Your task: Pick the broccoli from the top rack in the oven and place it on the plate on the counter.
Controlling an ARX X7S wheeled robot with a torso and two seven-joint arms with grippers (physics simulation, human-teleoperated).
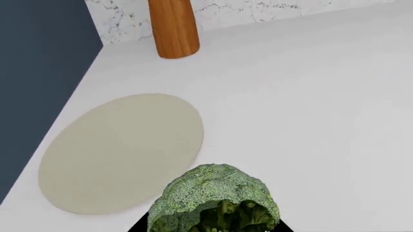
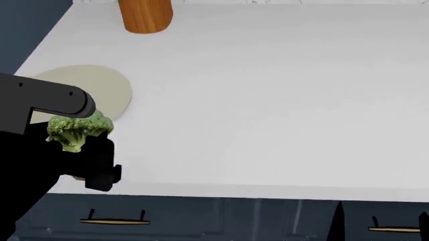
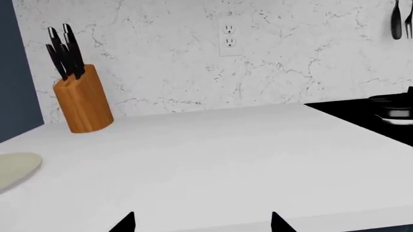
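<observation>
Left gripper (image 2: 86, 145) holds the broccoli (image 2: 77, 129), seemingly beside the plate (image 2: 107, 90).

I'm seeing one broccoli (image 2: 77, 129), one plate (image 1: 123, 152), one knife block (image 3: 82, 99) holding perhaps four knives, one wall outlet (image 3: 228, 36), and two drawer handles (image 2: 114, 221).

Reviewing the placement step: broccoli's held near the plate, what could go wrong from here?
1. The broccoli in the left gripper looks beside the plate, not over it; releasing now could land it on the counter.
2. The plate has no visible rim, so the floret may roll off.
3. The plate sits near the counter's edge; a nudge could shift it.
</observation>
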